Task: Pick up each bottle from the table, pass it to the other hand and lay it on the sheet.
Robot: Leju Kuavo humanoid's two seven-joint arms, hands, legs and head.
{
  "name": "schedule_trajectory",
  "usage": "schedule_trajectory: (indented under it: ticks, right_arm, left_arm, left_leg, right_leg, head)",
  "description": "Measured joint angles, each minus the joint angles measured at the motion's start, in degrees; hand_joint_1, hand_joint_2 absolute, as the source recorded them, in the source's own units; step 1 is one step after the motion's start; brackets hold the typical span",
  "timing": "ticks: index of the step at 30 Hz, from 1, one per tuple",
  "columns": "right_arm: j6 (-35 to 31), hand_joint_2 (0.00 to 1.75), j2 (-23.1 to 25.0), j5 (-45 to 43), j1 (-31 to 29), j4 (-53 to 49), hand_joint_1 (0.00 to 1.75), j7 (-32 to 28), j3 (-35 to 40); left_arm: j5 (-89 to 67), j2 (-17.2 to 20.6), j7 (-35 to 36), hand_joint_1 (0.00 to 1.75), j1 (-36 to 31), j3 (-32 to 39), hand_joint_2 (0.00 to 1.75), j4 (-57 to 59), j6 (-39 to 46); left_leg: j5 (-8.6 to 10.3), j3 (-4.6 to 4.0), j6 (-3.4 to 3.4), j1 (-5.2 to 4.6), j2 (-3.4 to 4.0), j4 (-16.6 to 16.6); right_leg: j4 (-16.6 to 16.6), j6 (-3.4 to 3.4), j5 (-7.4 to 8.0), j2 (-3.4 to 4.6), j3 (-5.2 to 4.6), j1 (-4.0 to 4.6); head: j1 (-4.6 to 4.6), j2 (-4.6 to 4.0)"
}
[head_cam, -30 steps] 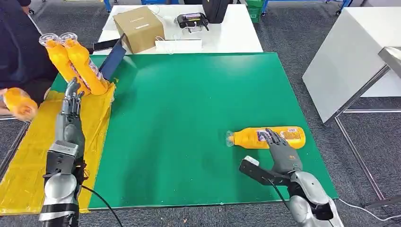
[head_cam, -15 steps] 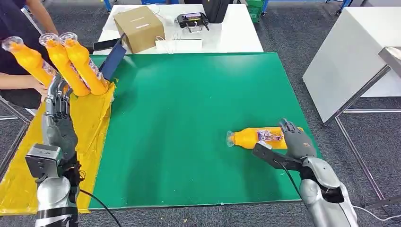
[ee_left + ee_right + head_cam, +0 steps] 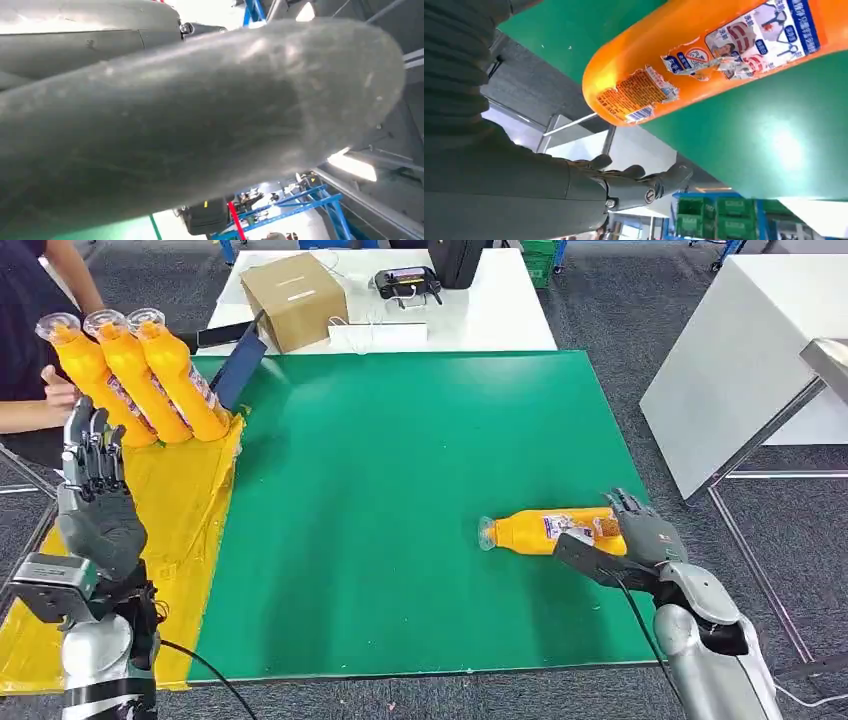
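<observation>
Right robot hand (image 3: 640, 532), released, beside the lying orange bottle (image 3: 545, 531) with its torn label.

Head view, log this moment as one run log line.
right robot hand: open beside lying bottle | left robot hand: open over yellow sheet | three bottles on sheet

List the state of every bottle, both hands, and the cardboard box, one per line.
Bottle on the green mat: lying on its side, capped.
Three bottles at the yellow sheet: side by side, upright, capped.
Right hand: at the lying bottle's base, grasp unclear.
Left hand: raised, empty, fingers apart.
Cardboard box: closed.
</observation>
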Motion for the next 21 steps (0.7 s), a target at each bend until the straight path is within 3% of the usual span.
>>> schedule_trajectory:
  ticks: [21]
  right_arm:
    - [3.36,1.75,-3.67,-0.09,-7.54,9.96,0.0,-1.07,3.82]
  left_arm:
    - [2.05,0.35,1.11,0.0,-2.16,2.47,0.0,0.07,-0.48]
  left_leg:
    - [0.02,0.0,0.02,0.0,-0.01,0.01]
  right_leg:
    - [0.0,0.02,0.01,-0.03,0.02,0.0]
  head:
    - [0.0,0.0]
